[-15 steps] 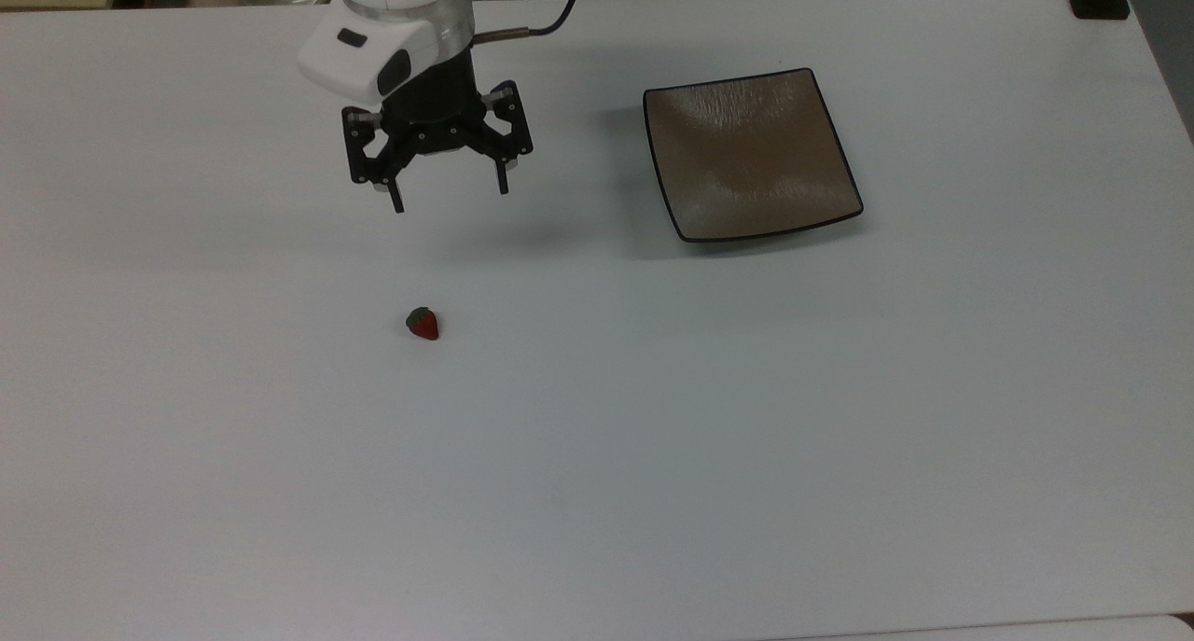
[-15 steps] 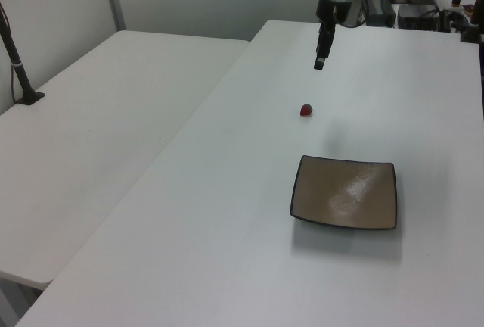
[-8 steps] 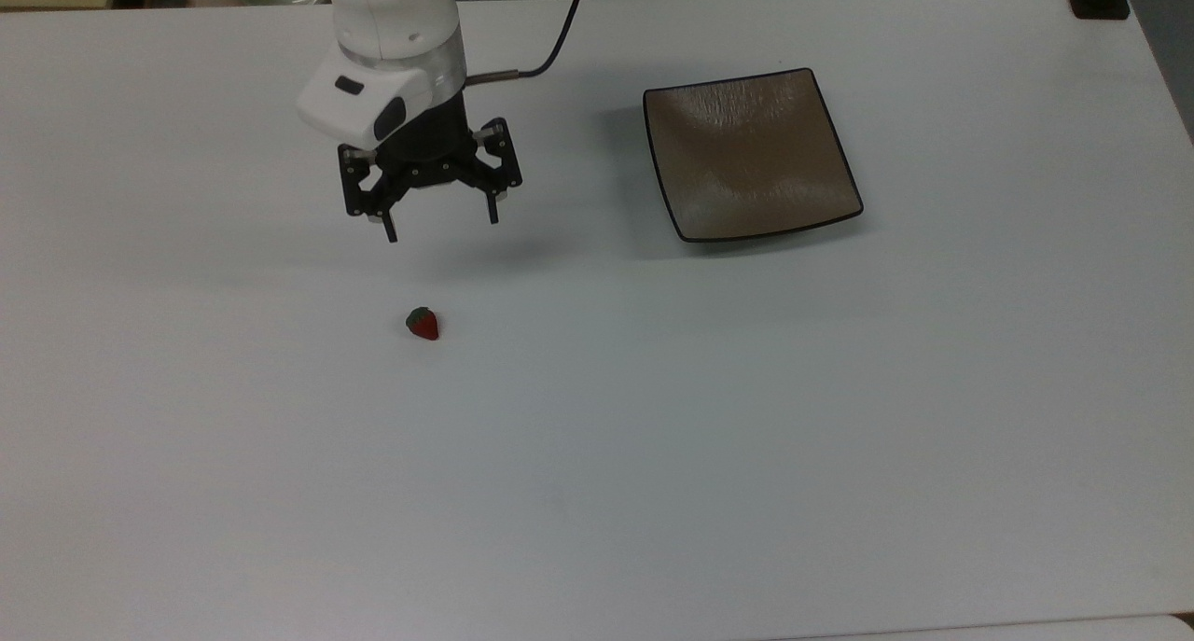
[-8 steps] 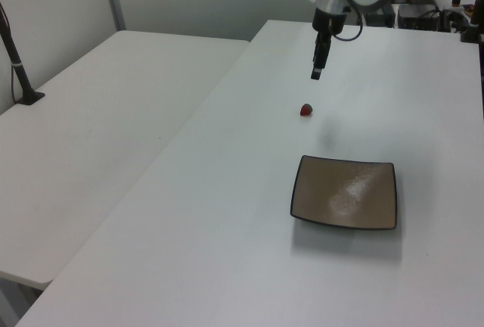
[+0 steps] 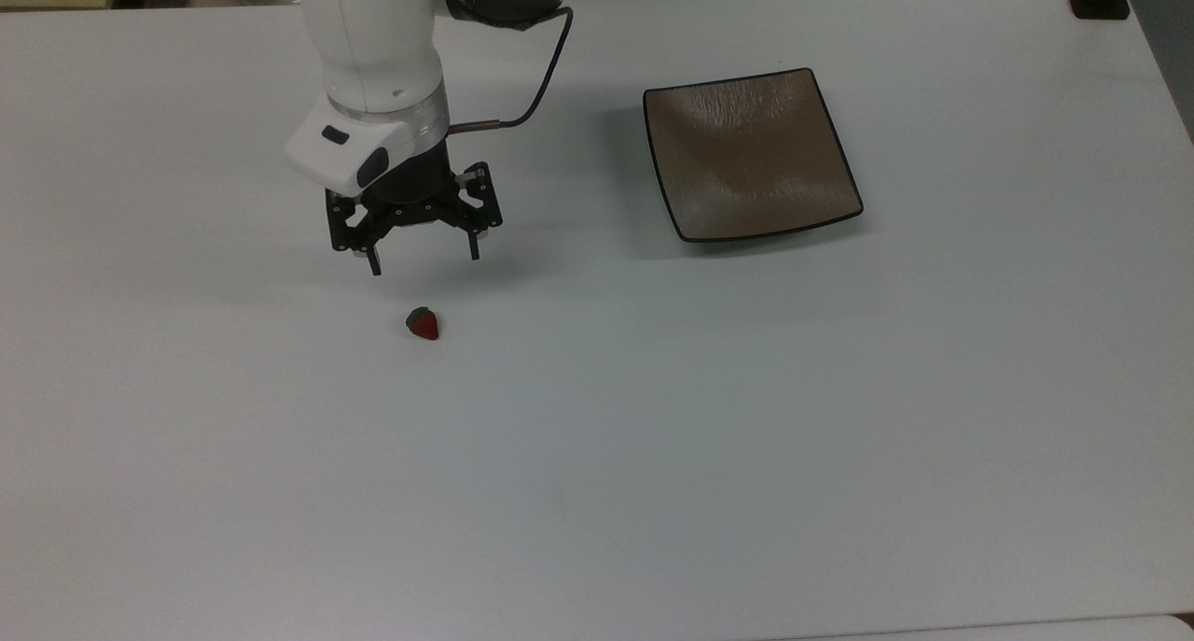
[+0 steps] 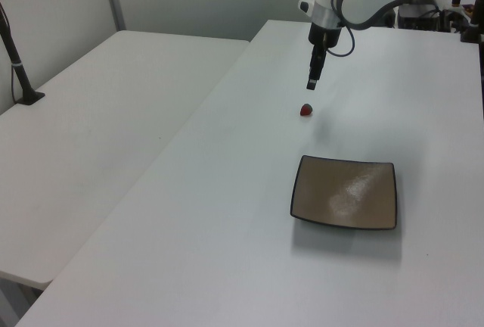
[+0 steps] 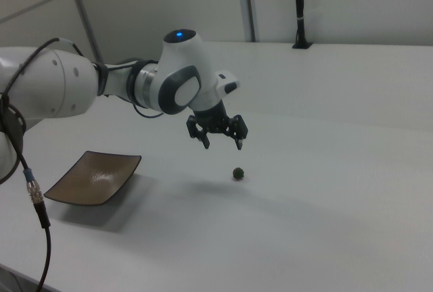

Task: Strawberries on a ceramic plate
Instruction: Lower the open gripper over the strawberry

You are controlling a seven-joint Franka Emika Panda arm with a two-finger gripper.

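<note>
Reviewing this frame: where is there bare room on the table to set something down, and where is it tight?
The plate is bare inside. The table lies open below the strawberry and between strawberry and plate in the top view. The one tight spot is around the strawberry, where the open gripper hangs just above.

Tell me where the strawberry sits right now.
In the top view the strawberry lies on the white table, just below the open tool and left of the ceramic plate.
</note>
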